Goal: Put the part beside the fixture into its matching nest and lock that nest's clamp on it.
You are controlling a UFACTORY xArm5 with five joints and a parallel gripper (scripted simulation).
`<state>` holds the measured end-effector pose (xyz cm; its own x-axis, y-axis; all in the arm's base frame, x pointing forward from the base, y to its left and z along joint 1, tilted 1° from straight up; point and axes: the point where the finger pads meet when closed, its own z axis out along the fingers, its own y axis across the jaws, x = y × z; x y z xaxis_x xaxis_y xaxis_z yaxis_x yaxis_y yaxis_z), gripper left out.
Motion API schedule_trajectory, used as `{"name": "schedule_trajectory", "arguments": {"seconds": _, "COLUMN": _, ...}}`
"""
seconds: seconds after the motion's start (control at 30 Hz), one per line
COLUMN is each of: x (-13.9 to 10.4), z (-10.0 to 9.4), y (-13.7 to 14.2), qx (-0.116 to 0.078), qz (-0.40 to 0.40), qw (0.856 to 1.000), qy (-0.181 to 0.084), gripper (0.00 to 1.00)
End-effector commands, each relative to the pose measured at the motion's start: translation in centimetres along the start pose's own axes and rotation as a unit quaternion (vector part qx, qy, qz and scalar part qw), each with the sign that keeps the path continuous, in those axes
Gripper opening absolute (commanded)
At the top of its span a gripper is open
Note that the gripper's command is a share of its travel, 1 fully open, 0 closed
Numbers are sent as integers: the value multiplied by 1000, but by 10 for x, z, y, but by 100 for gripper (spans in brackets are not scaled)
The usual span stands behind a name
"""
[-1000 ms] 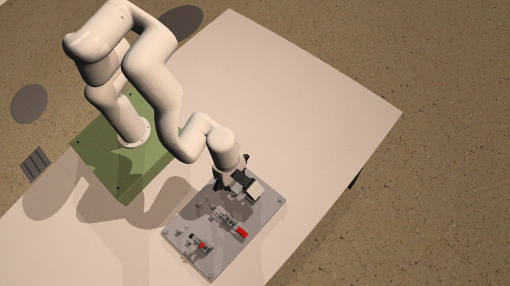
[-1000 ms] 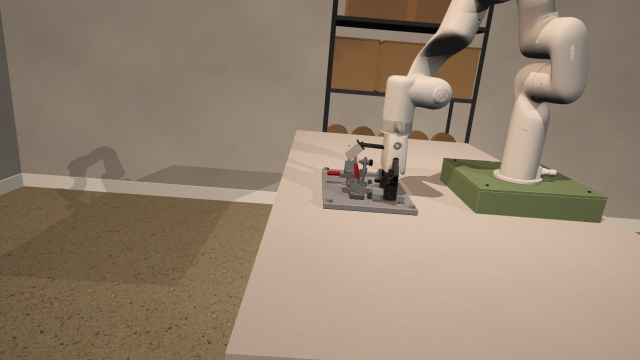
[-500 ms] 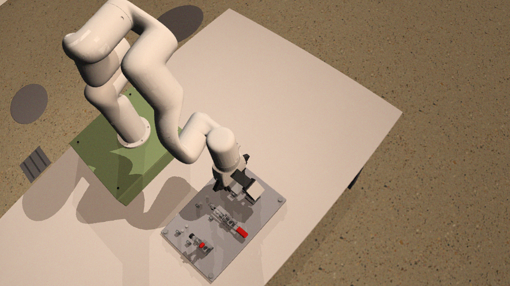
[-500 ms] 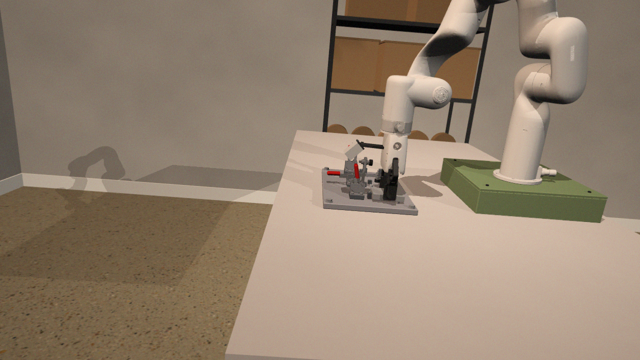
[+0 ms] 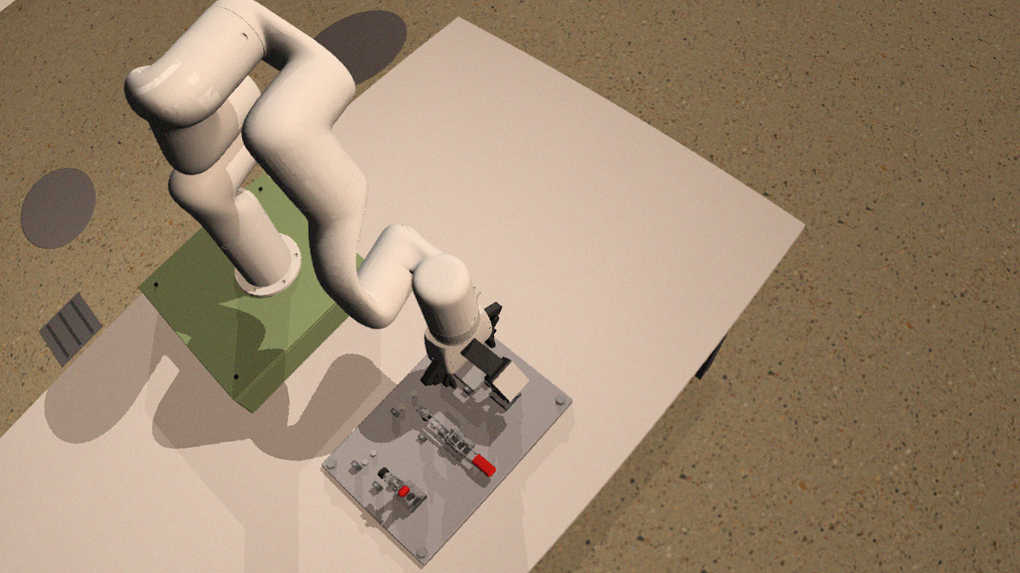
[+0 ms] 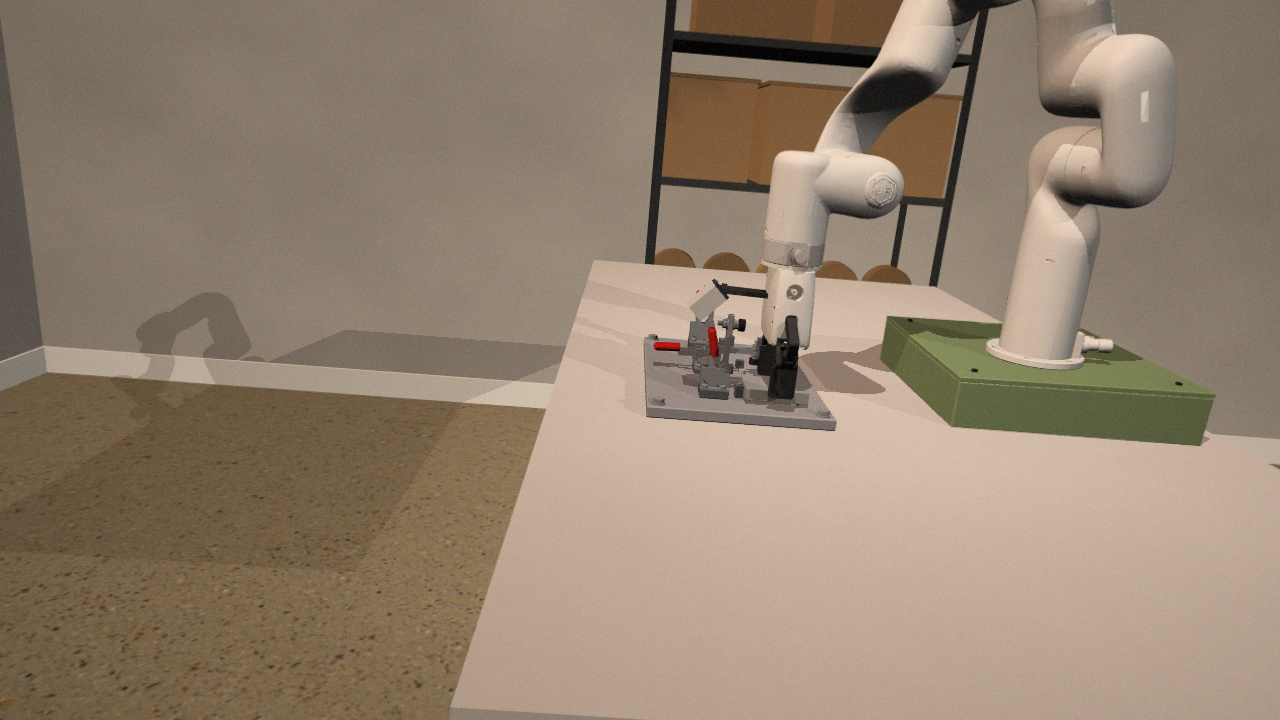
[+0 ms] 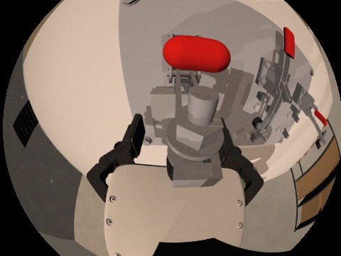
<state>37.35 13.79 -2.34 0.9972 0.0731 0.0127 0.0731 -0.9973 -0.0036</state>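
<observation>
My gripper (image 6: 776, 374) (image 7: 179, 124) is open, low over the near nest of the grey fixture plate (image 5: 442, 525) (image 6: 689, 410) (image 7: 142, 43). Its fingers stand apart on both sides of the grey part (image 6: 759, 388) (image 7: 163, 107), which lies low at that nest, partly hidden by the clamp and fingers. Contact with pads, stop block and side blocks cannot be made out. The near clamp's red handle (image 6: 713, 342) (image 7: 196, 53) stands up towards the wrist camera. Its bar (image 7: 195, 136) appears raised in front of the wrist camera, not down on the part.
The middle clamp's red handle (image 5: 483, 464) (image 7: 289, 43) points outward. The far clamp has a shorter-looking red handle (image 5: 403, 490) (image 7: 320, 117). Small blocks and pads stand around both. The green robot base (image 5: 195, 331) (image 6: 1074, 411) stands behind the plate on the pale table (image 5: 619, 204).
</observation>
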Motion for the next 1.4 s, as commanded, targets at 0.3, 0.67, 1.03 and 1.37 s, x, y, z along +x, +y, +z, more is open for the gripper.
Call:
{"name": "schedule_trajectory", "arguments": {"seconds": 0.3, "x": 1, "z": -1, "y": 0, "qx": 0, "qz": 0, "qw": 1000, "qy": 2, "gripper": 100}}
{"name": "schedule_trajectory", "arguments": {"seconds": 0.67, "x": 1, "z": -1, "y": 0, "qx": 0, "qz": 0, "qw": 1000, "qy": 2, "gripper": 100}}
{"name": "schedule_trajectory", "arguments": {"seconds": 1.03, "x": 1, "z": -16, "y": 0, "qx": 0, "qz": 0, "qw": 1000, "qy": 2, "gripper": 100}}
{"name": "schedule_trajectory", "arguments": {"seconds": 1.37, "x": 1, "z": -51, "y": 0, "qx": 0, "qz": 0, "qw": 1000, "qy": 2, "gripper": 100}}
